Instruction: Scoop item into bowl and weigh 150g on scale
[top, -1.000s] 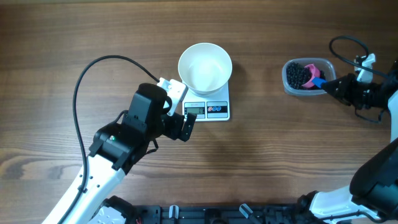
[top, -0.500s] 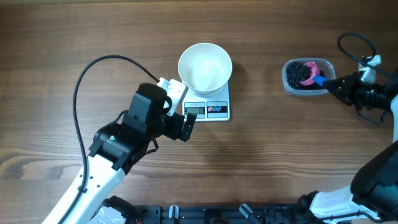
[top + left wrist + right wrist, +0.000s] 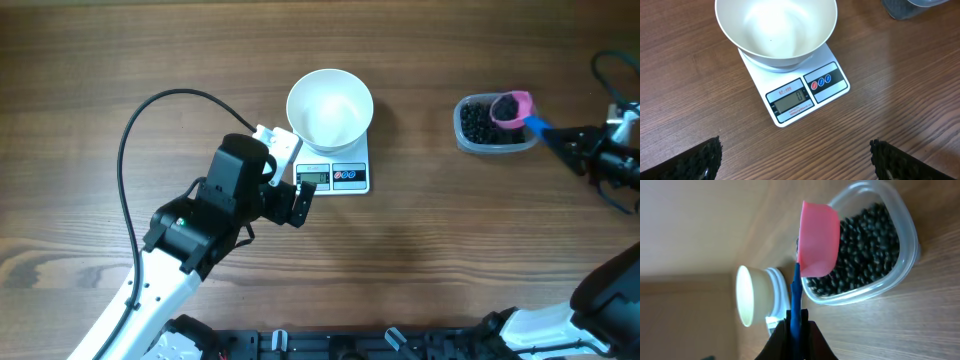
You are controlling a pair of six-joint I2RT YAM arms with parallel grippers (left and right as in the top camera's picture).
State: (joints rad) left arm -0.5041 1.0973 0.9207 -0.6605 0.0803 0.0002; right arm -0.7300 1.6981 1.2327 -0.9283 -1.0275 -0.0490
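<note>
The white bowl (image 3: 330,108) (image 3: 775,25) stands empty on the white scale (image 3: 345,178) (image 3: 805,95), whose display faces the front edge. The item, a heap of tiny black beads (image 3: 480,125) (image 3: 865,255), lies in a clear plastic tub (image 3: 462,140) at the right. My right gripper (image 3: 565,140) (image 3: 796,325) is shut on the blue handle of a pink scoop (image 3: 511,108) (image 3: 817,240), held above the tub's far right corner. I cannot tell what is in the scoop. My left gripper (image 3: 300,203) (image 3: 796,155) hovers open just front-left of the scale.
The table is brown wood. A black cable (image 3: 140,130) loops from the left arm across the left side. The right arm's cable (image 3: 610,70) hangs at the far right edge. Black rails (image 3: 330,345) run along the front edge.
My right gripper has pulled back to the right and raised the pink scoop out of the beads to above the tub's corner. The left arm, bowl and scale have not moved.
</note>
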